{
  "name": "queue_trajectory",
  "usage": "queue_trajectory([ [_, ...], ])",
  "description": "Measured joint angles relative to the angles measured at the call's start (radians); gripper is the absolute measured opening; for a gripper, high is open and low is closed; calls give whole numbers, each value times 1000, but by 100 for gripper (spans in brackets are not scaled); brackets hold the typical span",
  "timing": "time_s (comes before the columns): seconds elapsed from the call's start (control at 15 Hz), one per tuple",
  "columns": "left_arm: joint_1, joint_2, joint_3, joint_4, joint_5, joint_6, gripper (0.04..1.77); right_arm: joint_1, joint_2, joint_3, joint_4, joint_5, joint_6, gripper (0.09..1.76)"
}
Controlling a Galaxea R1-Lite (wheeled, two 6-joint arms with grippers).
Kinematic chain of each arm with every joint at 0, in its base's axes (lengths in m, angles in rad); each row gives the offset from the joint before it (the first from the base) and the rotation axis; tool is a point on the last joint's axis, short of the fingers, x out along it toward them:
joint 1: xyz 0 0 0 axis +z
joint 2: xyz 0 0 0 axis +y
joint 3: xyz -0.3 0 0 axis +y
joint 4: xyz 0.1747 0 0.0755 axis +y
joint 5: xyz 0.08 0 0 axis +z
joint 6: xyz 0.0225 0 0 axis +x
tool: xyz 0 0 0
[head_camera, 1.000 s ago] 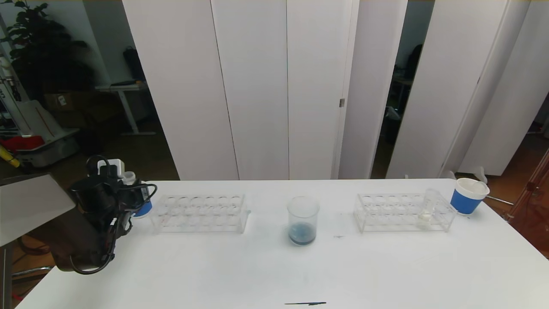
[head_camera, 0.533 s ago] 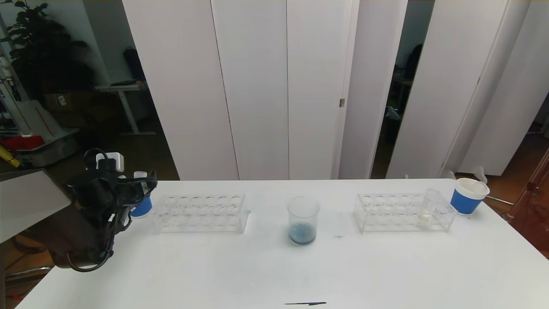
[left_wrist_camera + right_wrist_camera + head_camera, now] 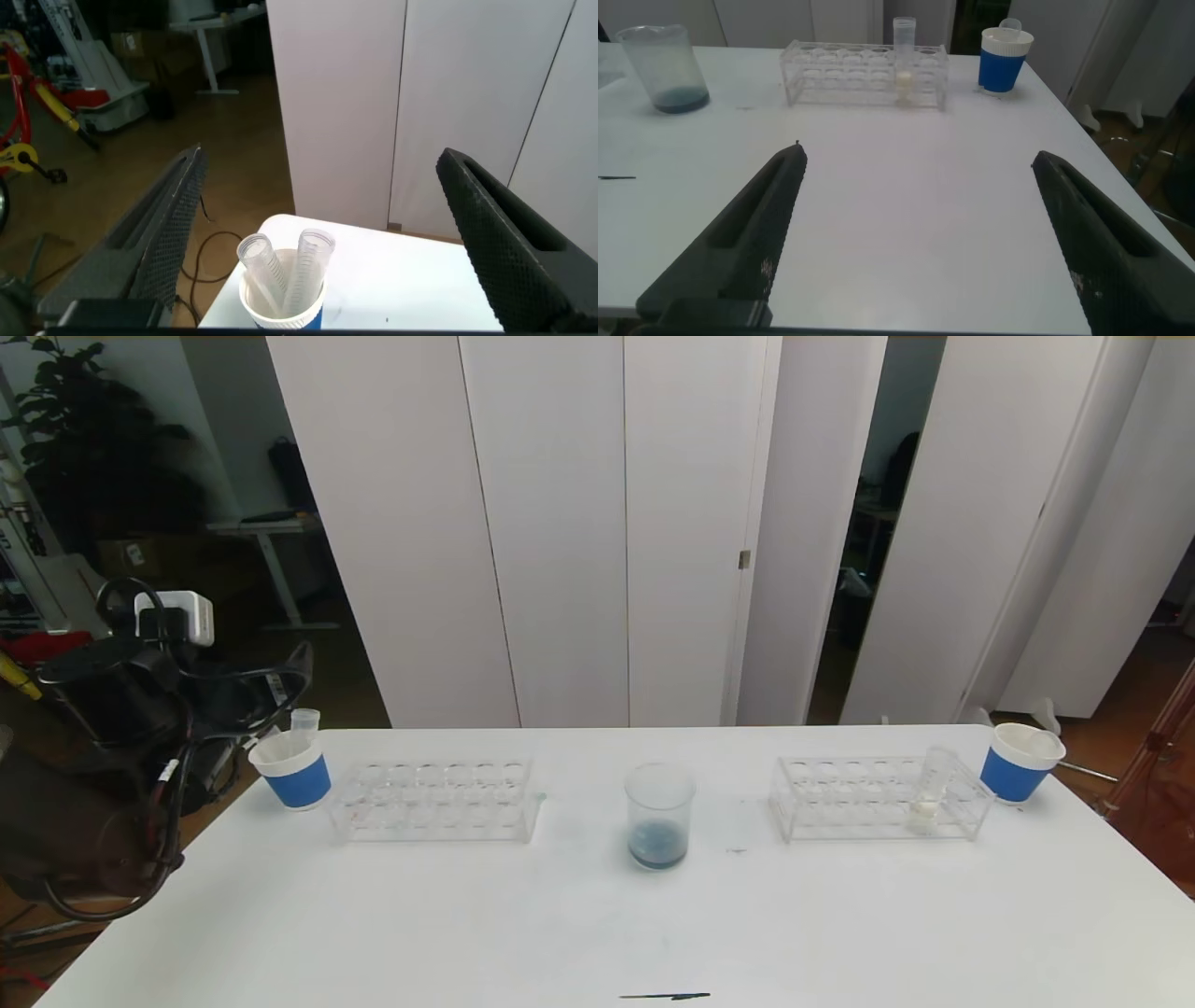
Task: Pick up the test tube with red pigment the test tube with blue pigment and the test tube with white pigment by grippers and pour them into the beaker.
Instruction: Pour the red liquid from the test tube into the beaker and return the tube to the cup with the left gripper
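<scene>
Left gripper (image 3: 318, 233) w/ fingers wide apart, holding nothing, raised above blue cup (image 3: 292, 772): two drained tubes (image 3: 285, 273) parked there as waste. Test tube with white pigment (image 3: 929, 788) in rack (image 3: 878, 798), far to right of it; beaker (image 3: 659, 816) between, dark-blue mix inside. Right gripper (image 3: 920, 233) also spread, empty, low over table (image 3: 906, 187), prob. next for white tube, ahead of it.

Two racks (image 3: 434, 800), blue cups (image 3: 291, 773)

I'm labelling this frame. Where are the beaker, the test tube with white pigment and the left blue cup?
beaker (image 3: 660, 803): head view, clear wall above the liquid.
test tube with white pigment (image 3: 903, 84): right wrist view, creamy bottom.
left blue cup (image 3: 299, 785): head view, blue band.
</scene>
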Motion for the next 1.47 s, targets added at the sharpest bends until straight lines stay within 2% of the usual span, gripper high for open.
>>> queue_trajectory([
  [0.13,-12,-149,57,86,0,-1,175,0,0,0,0,0,0,173],
  [0.33,-34,-423,142,287,-3,2,175,0,0,0,0,0,0,173],
  [0.6,-75,-848,206,676,-7,22,175,0,0,0,0,0,0,173],
  [0.93,-162,-1348,231,1100,-15,27,175,0,0,0,0,0,0,173],
  [1.07,-184,-1510,226,1273,-38,11,175,0,0,0,0,0,0,173],
  [1.27,-165,-1665,212,1367,-88,0,175,0,0,0,0,0,0,173],
  [1.47,-152,-1784,285,1412,-119,-1,175,0,0,0,0,0,0,173],
])
